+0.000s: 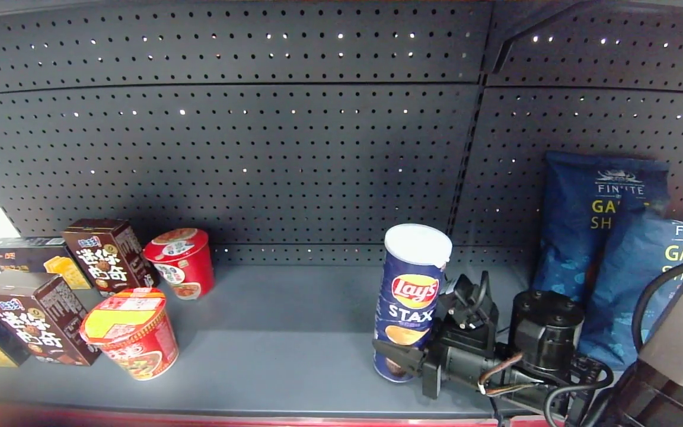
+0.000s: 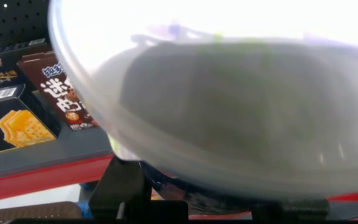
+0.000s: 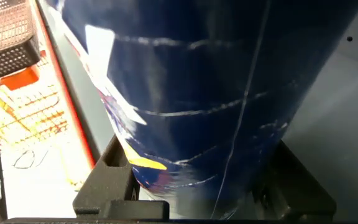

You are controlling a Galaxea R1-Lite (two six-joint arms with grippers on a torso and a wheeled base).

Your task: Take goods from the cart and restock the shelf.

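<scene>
Dark grey perforated back panel [image 1: 258, 148] rises behind everything, and below it runs the grey shelf [image 1: 294, 332], its front lip red. Two blue snack bags [image 1: 596, 219] stand at my right end, leaning on the panel and overlapping; each has a pale crest over yellow lettering. Just to their left, toward the front of the board, is the chips can [image 1: 409, 299]. It is upright, dark blue with a white lid, and carries a red-and-yellow round logo with white capitals under it and a picture of crisps lower down. My right gripper [image 1: 407, 359] is clamped on its lower part, one black finger across the front and the other behind. From my right wrist the can's body [image 3: 216, 106] sits tight between both fingers, with a dark mesh basket [image 3: 8, 37] off beyond the shelf's red lip. At my left end stand two brown boxes [image 1: 110, 258] with big white characters. Two black boxes [image 1: 36, 261] picturing yellow crackers lie flat beside them. Two red noodle cups [image 1: 181, 261] stand just right of the boxes, one near the panel and one at the front with a yellow-and-red printed lid. My left gripper [image 2: 207, 205] is out in front of the shelf's lip, closed around a round container [image 2: 229, 112]. That has a pale translucent top and a dark blue body, and it is too close and blurred for me to make out any print
</scene>
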